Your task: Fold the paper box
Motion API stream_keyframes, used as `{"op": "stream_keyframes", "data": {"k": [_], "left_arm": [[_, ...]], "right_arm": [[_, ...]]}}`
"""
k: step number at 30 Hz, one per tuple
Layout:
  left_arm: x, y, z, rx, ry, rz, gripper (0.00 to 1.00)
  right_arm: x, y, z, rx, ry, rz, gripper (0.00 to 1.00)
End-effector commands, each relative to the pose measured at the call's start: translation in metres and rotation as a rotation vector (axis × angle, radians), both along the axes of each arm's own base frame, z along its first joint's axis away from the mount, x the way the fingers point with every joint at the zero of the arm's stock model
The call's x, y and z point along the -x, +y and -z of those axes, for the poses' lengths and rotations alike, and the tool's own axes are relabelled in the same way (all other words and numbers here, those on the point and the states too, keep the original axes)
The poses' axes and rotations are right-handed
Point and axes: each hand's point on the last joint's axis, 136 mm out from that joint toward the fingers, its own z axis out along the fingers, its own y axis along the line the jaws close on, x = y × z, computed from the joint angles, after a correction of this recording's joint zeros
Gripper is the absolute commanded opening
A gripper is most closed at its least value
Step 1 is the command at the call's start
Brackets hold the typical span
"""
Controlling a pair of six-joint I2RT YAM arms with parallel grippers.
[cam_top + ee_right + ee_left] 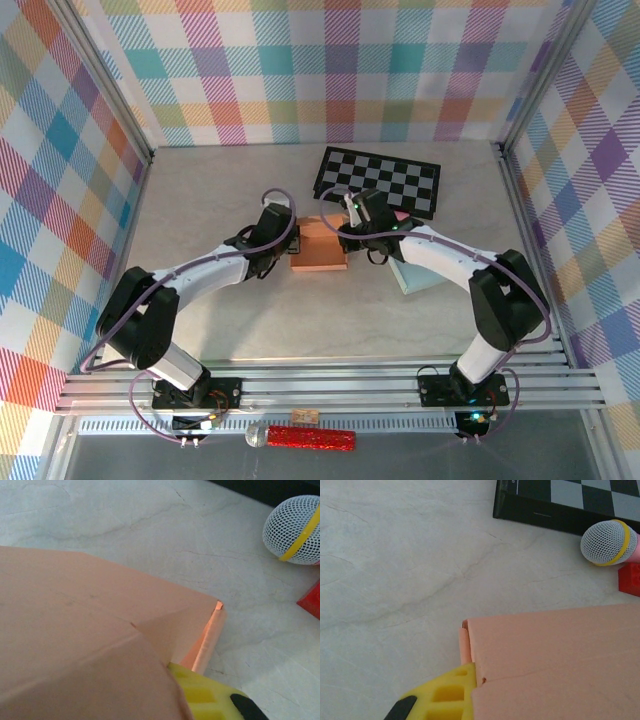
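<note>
The peach paper box (320, 250) sits in the middle of the bench (200, 200), between the two arms and near the checkerboard (380, 182). The left end effector (289, 243) is at its left edge and the right end effector (346, 232) is at its right edge. Each wrist view shows one yellow finger (470, 690) against a flap. The other finger is hidden, so I cannot tell if either one pinches. The folding looks partway done. Next, both sides likely need to push the flaps in together, gently.

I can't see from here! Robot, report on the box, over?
Jaws hidden: left gripper, right gripper flank peach paper box. Box creased. White mesh microphone, red block close, not touching it.
</note>
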Motion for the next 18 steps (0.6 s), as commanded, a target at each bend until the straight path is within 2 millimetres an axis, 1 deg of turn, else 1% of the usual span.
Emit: {"op": "stream_keyframes", "data": {"k": [1, 3, 4, 8, 11, 13, 14, 16, 18], "left_arm": [[-0.008, -0.011, -0.006, 0.047, -0.055, 0.028, 0.00], [-0.006, -0.010, -0.001, 0.046, -0.050, 0.032, 0.00], [-0.006, -0.010, 0.001, 0.047, -0.049, 0.033, 0.00], [-0.001, -0.007, 0.009, 0.033, -0.035, 0.031, 0.00], [0.000, -0.004, 0.012, 0.010, -0.031, 0.030, 0.00], [-0.002, -0.003, 0.012, -0.005, -0.031, 0.030, 0.00], [-0.002, -0.003, 0.012, -0.011, -0.031, 0.031, 0.00], [-0.003, -0.003, 0.011, -0.014, -0.037, 0.031, 0.00], [-0.005, -0.004, 0.010, -0.016, -0.039, 0.032, 0.00]], "right_arm": [[0.004, 0.014, -0.004, -0.060, 0.013, -0.003, 0.14], [0.009, 0.011, -0.002, -0.056, 0.040, 0.006, 0.17], [0.012, 0.009, 0.000, -0.052, 0.061, 0.016, 0.21], [0.030, 0.008, -0.007, -0.069, 0.158, 0.012, 0.40], [0.050, 0.011, -0.025, -0.118, 0.261, 0.000, 0.54], [0.064, 0.009, -0.039, -0.153, 0.329, 0.020, 0.65], [0.070, 0.008, -0.044, -0.166, 0.357, 0.030, 0.69], [0.082, 0.004, -0.059, -0.201, 0.396, 0.046, 0.75], [0.089, -0.003, -0.071, -0.217, 0.430, 0.079, 0.80]]}}
